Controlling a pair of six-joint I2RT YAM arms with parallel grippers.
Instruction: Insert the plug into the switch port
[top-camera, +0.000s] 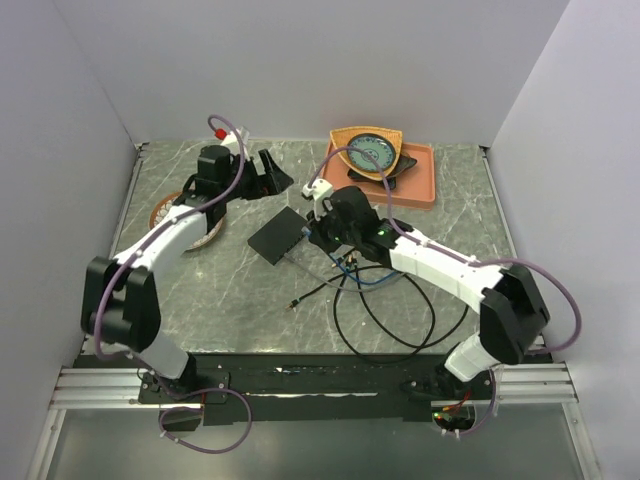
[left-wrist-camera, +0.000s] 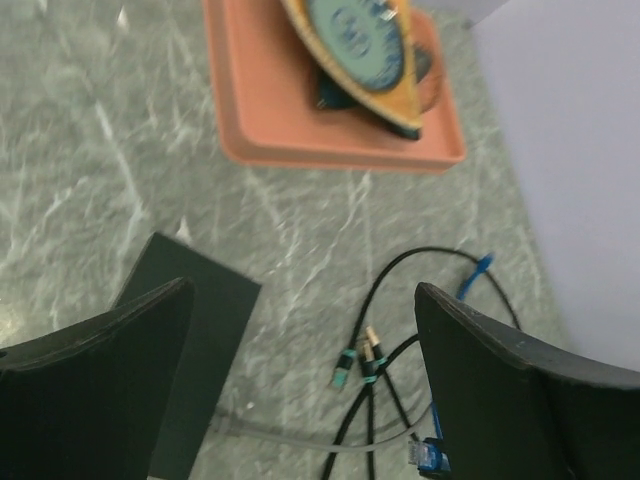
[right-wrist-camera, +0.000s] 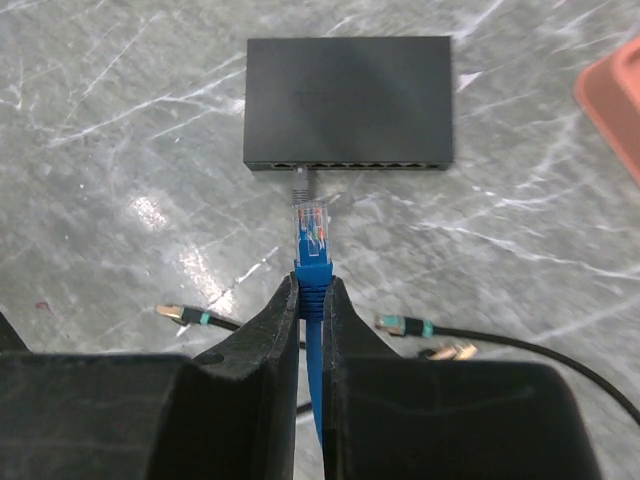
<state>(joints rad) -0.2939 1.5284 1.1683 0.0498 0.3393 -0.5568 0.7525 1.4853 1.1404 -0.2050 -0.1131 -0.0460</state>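
Note:
My right gripper (right-wrist-camera: 311, 290) is shut on the blue boot of a network cable, just behind its clear plug (right-wrist-camera: 310, 225). The plug points at the near edge of the flat black switch (right-wrist-camera: 348, 95), a short way from its row of ports (right-wrist-camera: 350, 164), not touching. A grey plug (right-wrist-camera: 299, 183) sits in a port directly ahead of it. From above, the right gripper (top-camera: 318, 232) is just right of the switch (top-camera: 277, 236). My left gripper (top-camera: 267, 170) hovers open behind the switch with nothing between its fingers (left-wrist-camera: 480, 370); its view shows the switch (left-wrist-camera: 200, 330) and the blue plug (left-wrist-camera: 428, 455).
An orange tray (top-camera: 420, 185) holding a tilted patterned dish (top-camera: 368, 152) stands at the back right. Loose black cables (top-camera: 385, 310) loop in front of the right arm, with teal-banded connectors (right-wrist-camera: 405, 325) lying near the gripper. A round woven mat (top-camera: 170, 212) lies under the left arm.

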